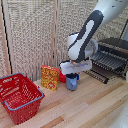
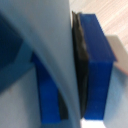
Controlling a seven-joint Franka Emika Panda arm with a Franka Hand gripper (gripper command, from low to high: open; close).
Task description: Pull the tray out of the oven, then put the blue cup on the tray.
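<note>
The Panda arm (image 1: 87, 35) enters from the upper part of the exterior view's right and bends down so that the wrist sits directly above the blue cup (image 1: 72, 81). The gripper (image 1: 73, 75) points straight down at the cup's rim. In the wrist view, a blue finger pad (image 2: 97, 70) presses a dark rubber face against the pale, curved wall of the cup (image 2: 50, 60); the gripper is closed onto that wall, pinching it. The second finger is largely hidden behind the cup wall, so its contact is probable rather than confirmed.

The cup appears to rest on the wooden table (image 1: 85, 107), just in front of the oven (image 1: 112, 55), at the exterior view's centre.

Item count:
- One blue cup, at the gripper.
- One oven, door lowered, at the exterior view's right.
- One tray (image 1: 107, 60), drawn forward from the oven cavity over the lowered door (image 1: 97, 75).
- One cereal box (image 1: 50, 77), upright, just beside the cup on the exterior view's left.
- One red object (image 1: 62, 77), partly hidden between box and cup.
- One red basket (image 1: 20, 97), at the exterior view's lower left.

Container contents: the basket interior shows nothing inside. The tray carries nothing.
</note>
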